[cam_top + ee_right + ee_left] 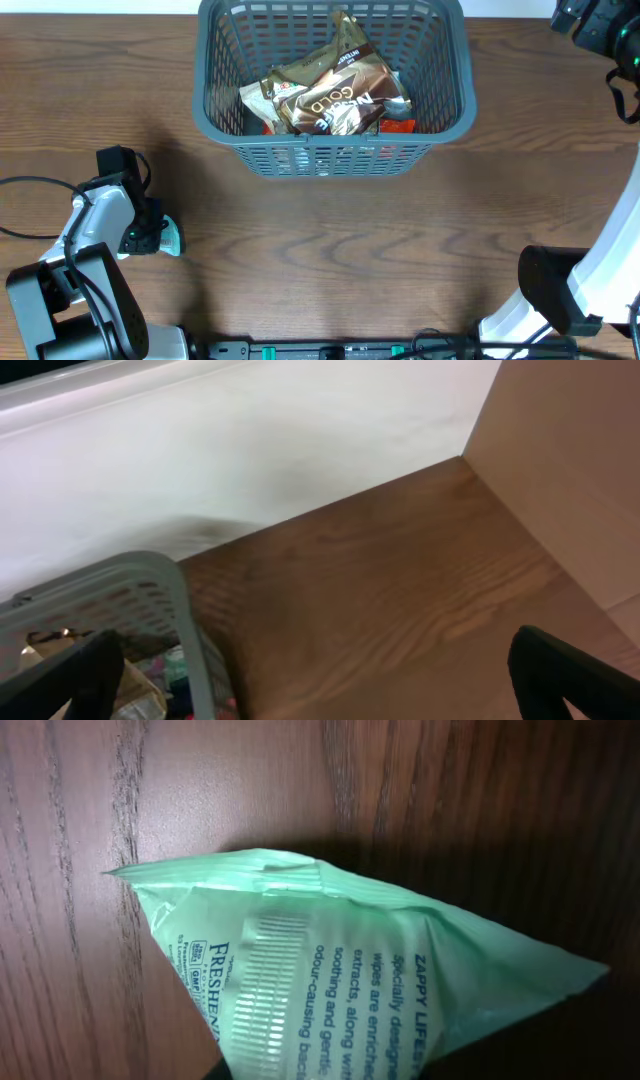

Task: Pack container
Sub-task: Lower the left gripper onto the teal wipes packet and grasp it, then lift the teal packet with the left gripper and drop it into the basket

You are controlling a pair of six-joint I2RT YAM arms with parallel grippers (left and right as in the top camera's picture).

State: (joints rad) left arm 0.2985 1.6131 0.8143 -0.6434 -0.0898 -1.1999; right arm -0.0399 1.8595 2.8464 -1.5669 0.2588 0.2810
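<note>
1. At the tabletop's near left, the left hand is clenched on a green wipes packet.
2. Right hand hangs released, fingers wide, near the far-centre container.

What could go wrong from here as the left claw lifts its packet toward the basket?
The left claw is shut on the soft pale green plastic wipes packet, which may sag or slip. A low carry could catch the near rim of the dark grey lattice plastic basket. Inside, brown foil pouches leave an uneven landing.
</note>
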